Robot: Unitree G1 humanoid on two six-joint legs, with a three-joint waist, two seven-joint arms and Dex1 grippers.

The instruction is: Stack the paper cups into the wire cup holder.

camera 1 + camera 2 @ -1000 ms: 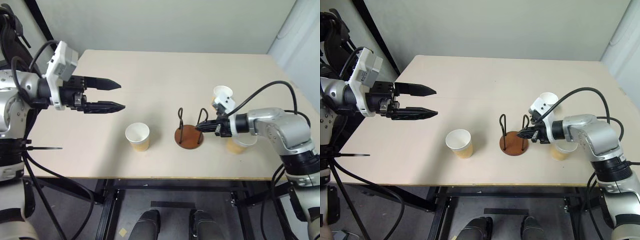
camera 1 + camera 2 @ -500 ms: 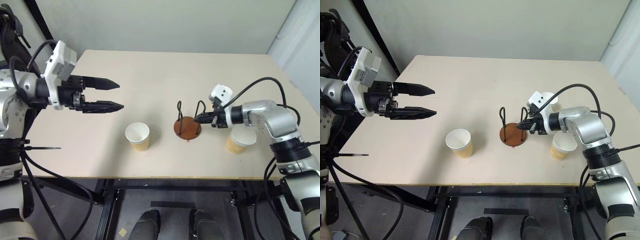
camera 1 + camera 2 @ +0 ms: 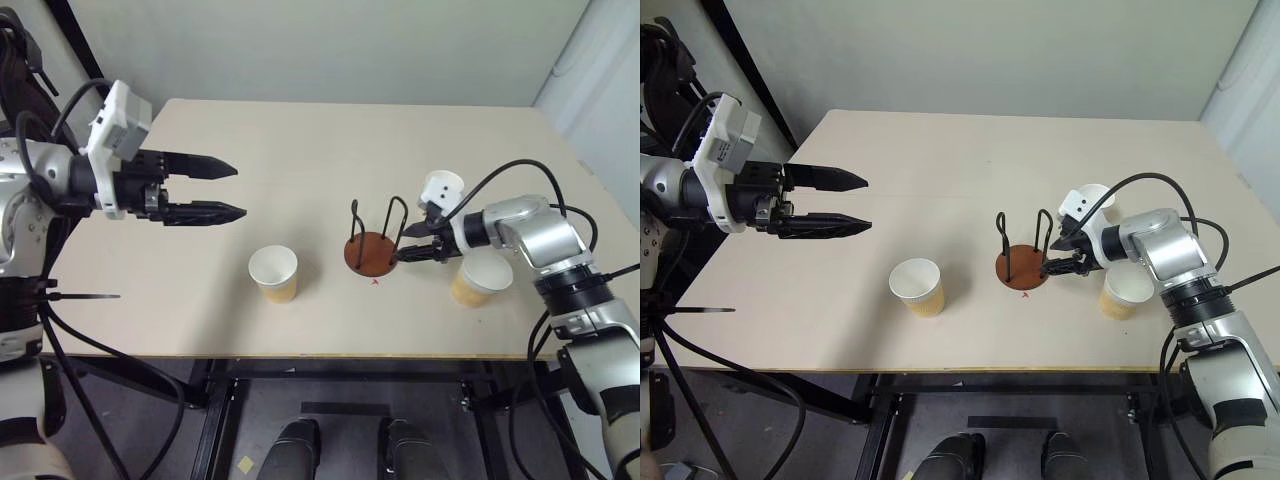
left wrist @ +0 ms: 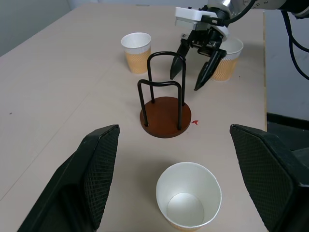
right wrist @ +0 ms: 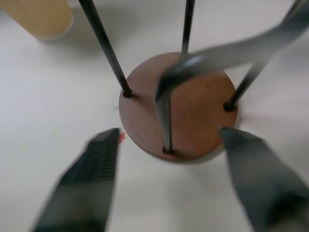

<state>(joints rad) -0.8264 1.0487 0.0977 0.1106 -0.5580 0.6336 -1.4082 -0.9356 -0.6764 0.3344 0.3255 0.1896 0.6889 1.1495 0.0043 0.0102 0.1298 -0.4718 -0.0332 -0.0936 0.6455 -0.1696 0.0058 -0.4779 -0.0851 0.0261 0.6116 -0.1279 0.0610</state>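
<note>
Beside wire cup holder (image 3: 372, 250) at table centre, right gripper (image 4: 195, 75) fingers spread (nothing held), likely after positioning it. Left gripper (image 3: 230, 190) wide, hovering. Paper cups (image 3: 274, 272) loose, unstacked.

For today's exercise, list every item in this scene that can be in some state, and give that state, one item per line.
wire cup holder: upright on the table, empty, no cup in it.
near paper cup: upright, empty, standing alone.
paper cup by the right arm: upright on the table.
far paper cup: upright, partly hidden in the head views.
left gripper: open, holding nothing, raised.
right gripper: open, beside the holder.
</note>
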